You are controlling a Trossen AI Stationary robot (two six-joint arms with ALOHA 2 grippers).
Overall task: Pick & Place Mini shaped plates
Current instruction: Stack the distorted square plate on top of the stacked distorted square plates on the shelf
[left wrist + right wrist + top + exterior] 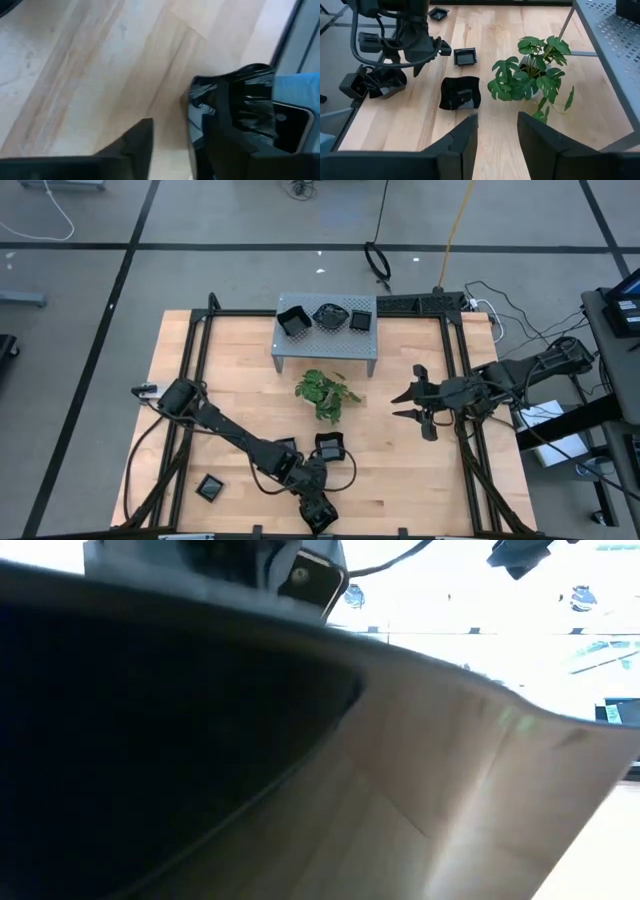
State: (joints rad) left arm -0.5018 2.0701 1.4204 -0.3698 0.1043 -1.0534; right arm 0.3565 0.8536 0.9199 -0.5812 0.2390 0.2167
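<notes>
Mini shaped plates, glossy black, lie about the wooden table: a wavy-edged plate (461, 92), a square plate (465, 56), another plate (438, 12), and three more on the grey perforated stand (325, 345). At the table's near edge a further wavy plate (250, 82) (385, 82) rests beside the low camera (351, 86). My left gripper (172, 145) (318, 515) is open and tipped down over this plate's rim. One finger is over the plate's hollow, the other outside above bare wood. My right gripper (413, 405) (497, 135) waits open in the air, right of the plant (535, 75). My left gripper stands astride the near plate's rim (194, 107), slanting down from above. One finger (225, 135) hides the spot inside the plate, so I cannot tell whether the gripper touches the plate. The plate rests on the table.
The plant stands mid-table, in front of the stand. The low camera sits close beside the plate at the near edge; in the low view this plate (150, 740) fills most of the picture. Bare wood (400, 470) lies at the near right. Black frame rails (462, 380) border the table.
</notes>
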